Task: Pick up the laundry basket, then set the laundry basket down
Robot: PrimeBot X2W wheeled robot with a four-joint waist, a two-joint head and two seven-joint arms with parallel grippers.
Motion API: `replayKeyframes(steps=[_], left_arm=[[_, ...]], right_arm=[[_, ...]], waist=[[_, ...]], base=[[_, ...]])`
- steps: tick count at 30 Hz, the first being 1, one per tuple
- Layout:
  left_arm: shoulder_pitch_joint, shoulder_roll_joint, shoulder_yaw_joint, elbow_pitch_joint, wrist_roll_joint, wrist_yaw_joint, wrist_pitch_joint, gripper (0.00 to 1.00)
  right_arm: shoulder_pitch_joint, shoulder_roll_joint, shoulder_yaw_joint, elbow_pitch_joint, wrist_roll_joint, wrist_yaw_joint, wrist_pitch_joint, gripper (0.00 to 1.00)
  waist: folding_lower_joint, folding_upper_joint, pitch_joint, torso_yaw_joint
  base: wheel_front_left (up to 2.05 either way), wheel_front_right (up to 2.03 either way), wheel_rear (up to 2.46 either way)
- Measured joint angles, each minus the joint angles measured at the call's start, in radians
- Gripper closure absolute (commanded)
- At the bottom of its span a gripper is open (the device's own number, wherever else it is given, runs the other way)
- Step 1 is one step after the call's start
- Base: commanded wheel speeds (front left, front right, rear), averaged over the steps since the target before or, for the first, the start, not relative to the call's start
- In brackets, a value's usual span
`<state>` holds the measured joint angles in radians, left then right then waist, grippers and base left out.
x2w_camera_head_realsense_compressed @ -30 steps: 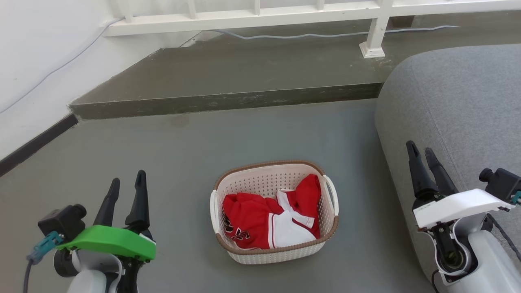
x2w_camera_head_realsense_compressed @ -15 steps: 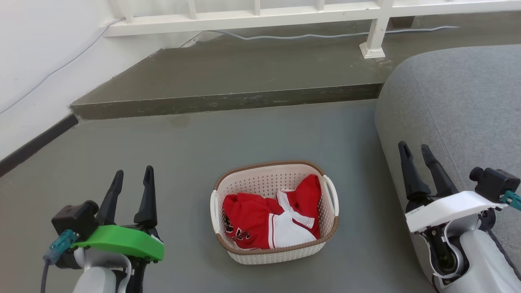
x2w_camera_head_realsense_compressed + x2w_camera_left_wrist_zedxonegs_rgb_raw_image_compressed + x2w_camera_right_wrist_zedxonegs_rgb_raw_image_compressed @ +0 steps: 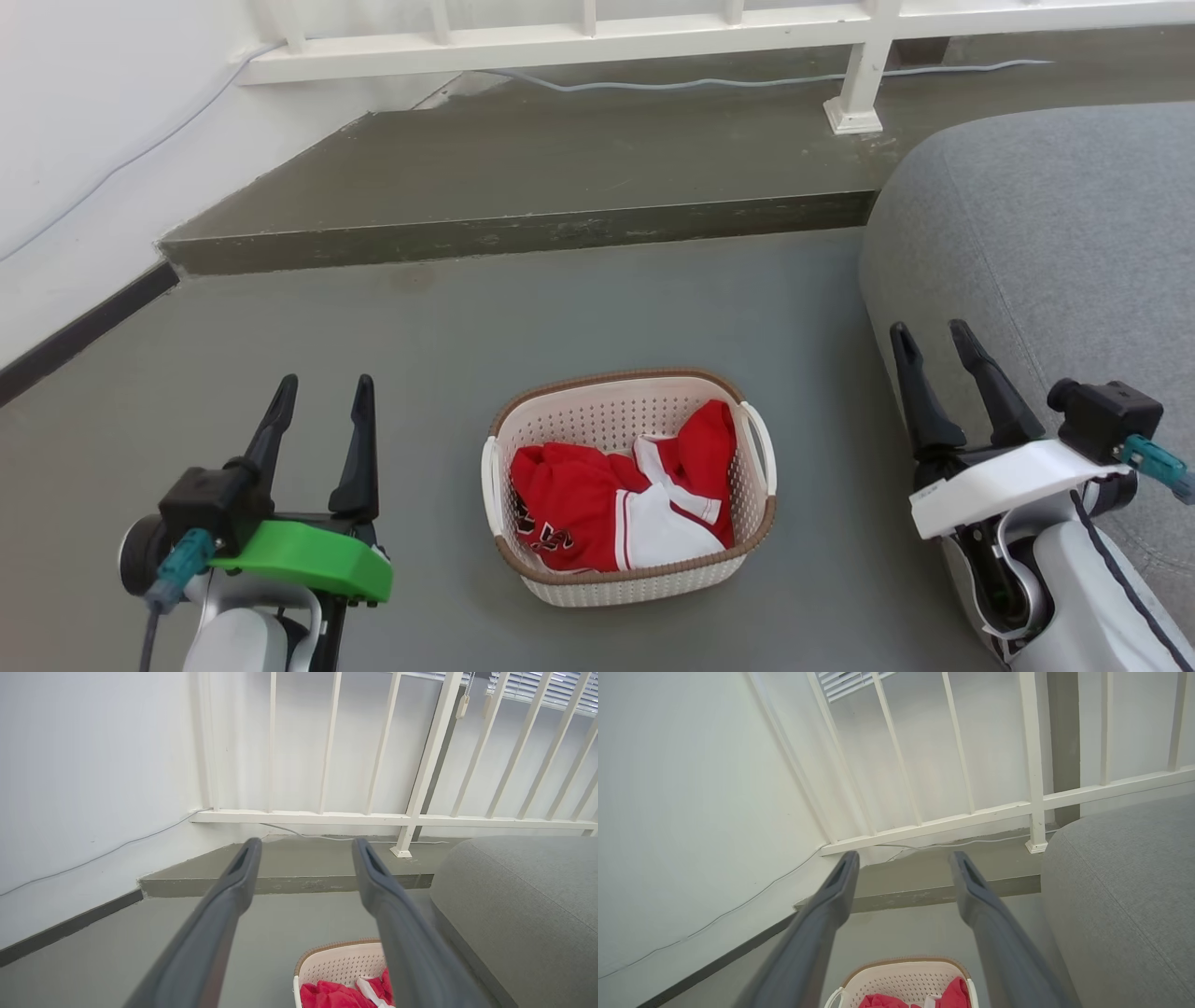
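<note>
- Jaws of the left gripper (image 3: 325, 387), on its green-shelled wrist, stand apart and hold nothing; it hovers at 9 o'clock from the basket, clear of it
- Jaws of the white-shelled right gripper (image 3: 929, 334) are likewise spread and empty, at 3 o'clock from the basket
- Between them the small cream-white perforated plastic laundry basket (image 3: 644, 583), with its brown woven-look rim, rests on the grey floor (image 3: 467, 317) with a crumpled red and white garment (image 3: 597, 509) inside
- The reach is likely the step in hand: each gripper should come down on its own one of the white side handles (image 3: 487, 471) and close evenly, so the lift stays level
- The rounded grey upholstered sofa (image 3: 1046, 233) at 2 o'clock crowds the right arm; the raised concrete step (image 3: 523, 177) and white railing (image 3: 560, 42) at 12 o'clock lie well apart
</note>
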<state>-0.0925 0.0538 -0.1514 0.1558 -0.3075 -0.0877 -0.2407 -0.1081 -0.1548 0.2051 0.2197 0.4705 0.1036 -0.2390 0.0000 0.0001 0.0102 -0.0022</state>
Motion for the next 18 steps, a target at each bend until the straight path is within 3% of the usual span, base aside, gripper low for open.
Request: replayKeyframes(steps=[18], left_arm=[[0.000, -0.004, 0.003, -0.002, 0.040, -0.009, -0.008, 0.00]], right_arm=[[-0.007, 0.002, -0.010, 0.003, -0.042, 0.002, -0.011, 0.00]], waist=[[0.0000, 0.0000, 0.005, -0.001]], base=[[0.00, 0.00, 0.00]])
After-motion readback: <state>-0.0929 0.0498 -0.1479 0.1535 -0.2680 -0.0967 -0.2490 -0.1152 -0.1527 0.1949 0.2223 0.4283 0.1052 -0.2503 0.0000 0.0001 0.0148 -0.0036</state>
